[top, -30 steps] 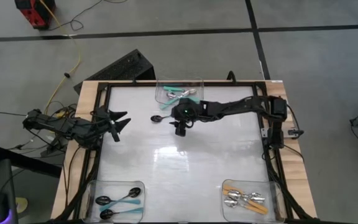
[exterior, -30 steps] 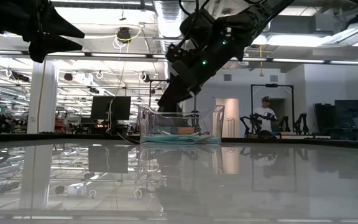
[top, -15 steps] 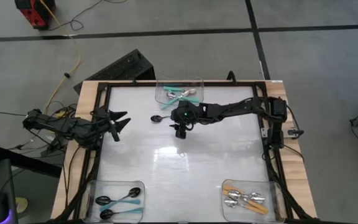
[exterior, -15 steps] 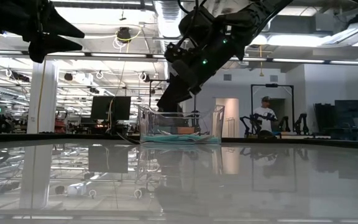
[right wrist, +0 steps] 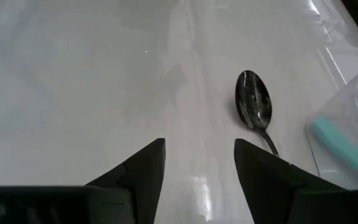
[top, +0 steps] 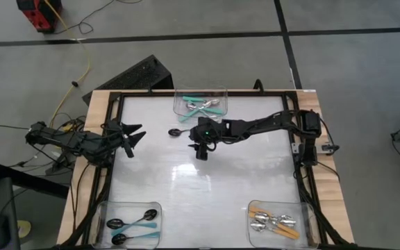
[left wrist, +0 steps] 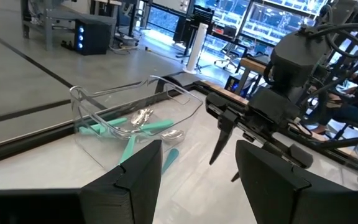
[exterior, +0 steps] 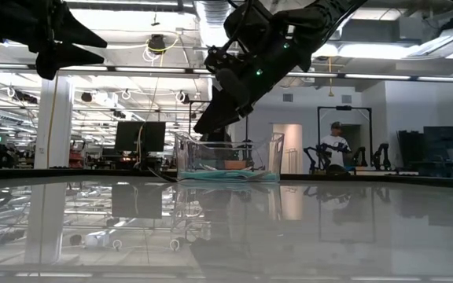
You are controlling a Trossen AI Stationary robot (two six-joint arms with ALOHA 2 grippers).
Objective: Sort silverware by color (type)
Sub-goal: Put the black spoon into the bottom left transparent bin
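Hovering my spread, empty right gripper [right wrist: 197, 177] beside the black spoon [right wrist: 253, 106]; I risk skidding it against the bin [top: 201, 103]

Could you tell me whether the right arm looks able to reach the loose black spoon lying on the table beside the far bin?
Probably yes. The right tool hovers open just beside the black spoon, which lies alone on the bare table, outside the far bin. Nothing sits between them.

Right claw [top: 201, 152] open, raised mid-table; left claw [top: 136, 136] open, waiting.
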